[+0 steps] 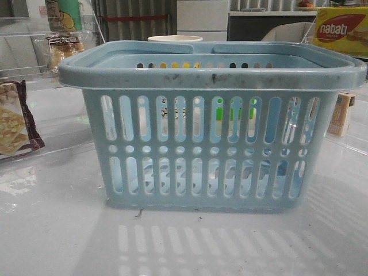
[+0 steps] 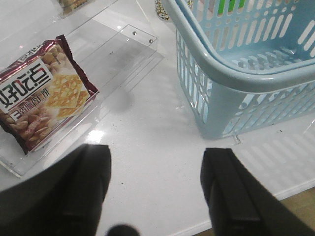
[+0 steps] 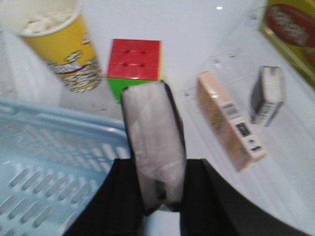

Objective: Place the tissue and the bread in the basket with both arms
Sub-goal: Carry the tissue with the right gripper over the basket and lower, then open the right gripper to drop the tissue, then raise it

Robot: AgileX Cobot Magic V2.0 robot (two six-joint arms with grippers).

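The pale-blue basket [image 1: 213, 77] stands mid-table. It shows empty in the left wrist view [image 2: 236, 73]. The bread [image 1: 63, 49], a clear bag with a dark label band, sits on a clear shelf at the far left. My right gripper [image 3: 160, 164] is shut on the tissue [image 3: 150, 132], a pale packet with dark edges. It holds the packet above the basket's rim [image 3: 59, 132]. My left gripper [image 2: 156, 157] is open and empty over the bare white table, to the left of the basket. Neither gripper shows in the front view.
A maroon-edged cracker bag [image 2: 42, 93] lies on a clear acrylic tray [image 2: 118, 54] left of the basket. Behind and right of the basket are a popcorn cup [image 3: 54, 44], a colour cube [image 3: 134, 61], a peach box [image 3: 229, 120], a small grey packet [image 3: 268, 93] and a yellow Nabati box [image 1: 342, 29].
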